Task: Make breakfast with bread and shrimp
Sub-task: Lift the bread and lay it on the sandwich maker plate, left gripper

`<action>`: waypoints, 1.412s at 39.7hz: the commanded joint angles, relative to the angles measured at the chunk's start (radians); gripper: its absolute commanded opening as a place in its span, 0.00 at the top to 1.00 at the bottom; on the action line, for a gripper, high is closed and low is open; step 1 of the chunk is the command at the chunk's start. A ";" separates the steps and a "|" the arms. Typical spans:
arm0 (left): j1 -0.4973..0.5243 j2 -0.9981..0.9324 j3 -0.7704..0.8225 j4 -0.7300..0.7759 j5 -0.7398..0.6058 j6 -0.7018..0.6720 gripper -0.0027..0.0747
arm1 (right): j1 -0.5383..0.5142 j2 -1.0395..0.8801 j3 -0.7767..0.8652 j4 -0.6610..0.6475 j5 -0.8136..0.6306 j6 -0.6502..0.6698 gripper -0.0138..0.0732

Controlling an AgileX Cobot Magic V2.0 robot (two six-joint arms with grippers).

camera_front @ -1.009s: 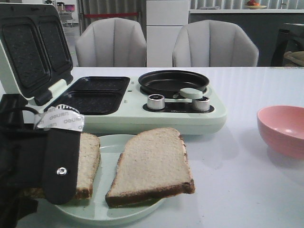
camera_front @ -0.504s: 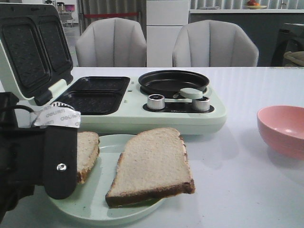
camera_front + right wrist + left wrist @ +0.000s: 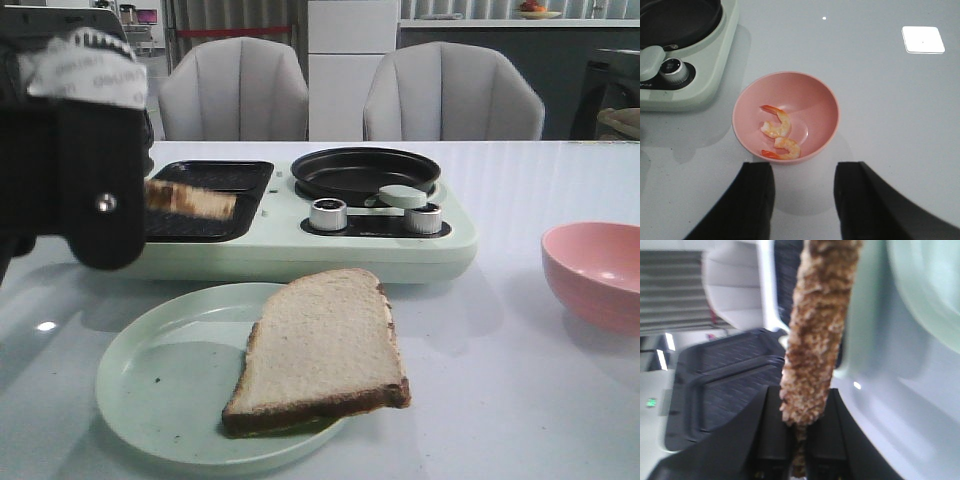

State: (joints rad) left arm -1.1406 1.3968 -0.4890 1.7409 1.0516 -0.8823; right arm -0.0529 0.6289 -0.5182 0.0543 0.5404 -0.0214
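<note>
The left gripper [image 3: 75,150] blocks most of the held bread slice [image 3: 190,198] in the front view; only a crusty strip pokes out at 3 o'clock of it. It also covers the sandwich maker's lid and the left side of the grill plates [image 3: 215,190]. The left wrist view is pretty blurry, and that slice [image 3: 815,335] runs off the frame edge. The pink bowl [image 3: 597,272] is cut off at the front view's edge, shrimp out of sight there.
</note>
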 commanded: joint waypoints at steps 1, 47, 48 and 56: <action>0.038 -0.035 -0.066 0.119 0.066 -0.012 0.84 | 0.003 0.006 -0.036 0.000 -0.068 -0.005 0.37; 0.668 0.613 -0.965 0.119 -0.466 0.015 0.82 | 0.003 0.006 -0.036 0.000 -0.068 -0.005 0.37; 0.668 0.619 -0.965 0.119 -0.470 0.015 0.81 | 0.003 0.006 -0.036 0.000 -0.068 -0.005 0.37; 0.671 0.647 -0.965 0.119 -0.477 0.015 0.51 | 0.003 0.006 -0.036 0.000 -0.068 -0.005 0.37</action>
State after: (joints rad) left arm -0.4715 2.1000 -1.4205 1.7971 0.5348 -0.8605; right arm -0.0529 0.6289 -0.5182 0.0543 0.5404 -0.0214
